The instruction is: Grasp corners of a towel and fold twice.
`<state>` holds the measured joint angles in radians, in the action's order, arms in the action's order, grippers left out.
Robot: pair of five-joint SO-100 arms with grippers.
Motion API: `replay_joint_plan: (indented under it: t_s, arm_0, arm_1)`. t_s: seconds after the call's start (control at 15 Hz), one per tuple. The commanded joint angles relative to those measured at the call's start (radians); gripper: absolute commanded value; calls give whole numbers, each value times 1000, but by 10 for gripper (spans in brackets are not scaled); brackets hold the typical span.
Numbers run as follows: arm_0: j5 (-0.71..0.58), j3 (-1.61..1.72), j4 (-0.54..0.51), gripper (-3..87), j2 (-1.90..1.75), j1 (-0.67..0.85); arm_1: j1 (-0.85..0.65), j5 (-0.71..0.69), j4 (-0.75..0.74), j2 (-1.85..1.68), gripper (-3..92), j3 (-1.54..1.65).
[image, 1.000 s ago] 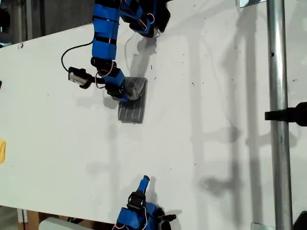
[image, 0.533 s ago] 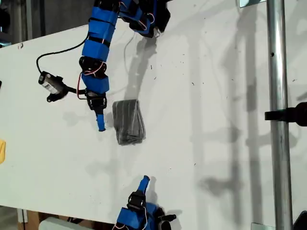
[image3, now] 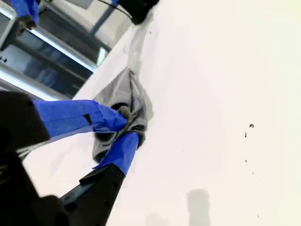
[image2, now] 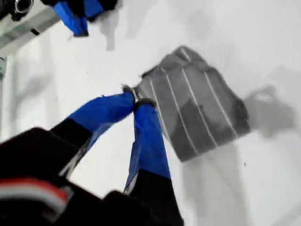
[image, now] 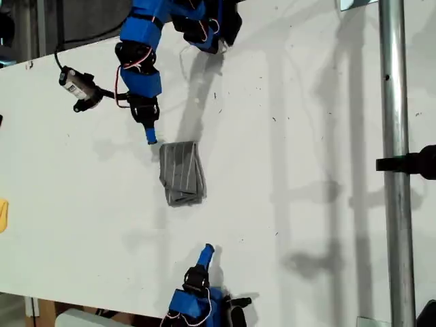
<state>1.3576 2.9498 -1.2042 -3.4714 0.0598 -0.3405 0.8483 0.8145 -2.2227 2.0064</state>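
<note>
dark grey with thin pale stripes: towel (image: 182, 174), folded into a compact upright oblong, flat on the white table (image: 306, 136), a little towards the exterior view's left of centre. lower end slightly rumpled, top edge fairly straight. seen from the first wrist view as a lopsided rectangle (image2: 197, 110) with four or five pale lines along its length, layers showing at one corner.

just above the towel's upper corner on the exterior view's left: my first gripper (image: 151, 138), pointing down at the table. blue-taped tips pinched together (image2: 136, 101), nothing between them, right beside the cloth's edge; cannot tell whether touching it.

near the bottom edge of the exterior view, well apart from the towel: my second gripper (image: 206, 252), pointing up the table towards it. tips drawn together or very nearly (image3: 128, 126), holding nothing, with the towel (image3: 131, 96) lying beyond them as a bunched grey shape.

at the exterior view's far left edge, a small yellow thing (image: 3, 214), well apart from the cloth. down the exterior view's right side, an upright metal pole (image: 395, 170).
</note>
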Motion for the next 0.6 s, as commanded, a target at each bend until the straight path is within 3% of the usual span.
replay_joint_plan:
  t_s: [0.0,0.13,0.27,0.4,0.47,0.53]
  arm_0:
    - [-48,71,63,53,-8,25]
    - [-23,146,80,53,-8,21]
    - [57,169,6,68,-6,29]
    - [339,170,-81,67,-5,15]
    - [327,170,-81,58,-3,-43]
    - [399,170,-83,71,-3,-147]
  arm_1:
    - [-2,204,198,-488,-2,350]
    - [35,396,430,-1023,-2,678]
    - [78,465,528,-1048,-2,756]
    - [64,614,606,-1060,-2,893]
    - [71,638,647,-1065,11,887]
    - [69,643,649,-1065,28,887]
